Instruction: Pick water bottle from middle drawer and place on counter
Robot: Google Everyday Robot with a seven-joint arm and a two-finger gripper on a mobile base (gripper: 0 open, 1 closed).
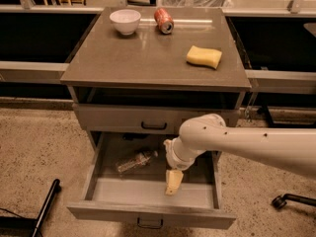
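The middle drawer (148,212) is pulled open below the closed upper drawer (153,120). The clear water bottle (135,162) lies on its side on the drawer floor, left of centre, cap toward the right. My gripper (172,182) hangs from the white arm (237,144) inside the drawer, pointing down, to the right of the bottle and apart from it. It holds nothing. The grey-brown counter (123,58) tops the cabinet.
On the counter stand a white bowl (125,21), a red soda can (163,20) on its side and a yellow sponge (204,57). A black bar (44,206) lies on the floor at lower left. A chair caster (279,201) is at lower right.
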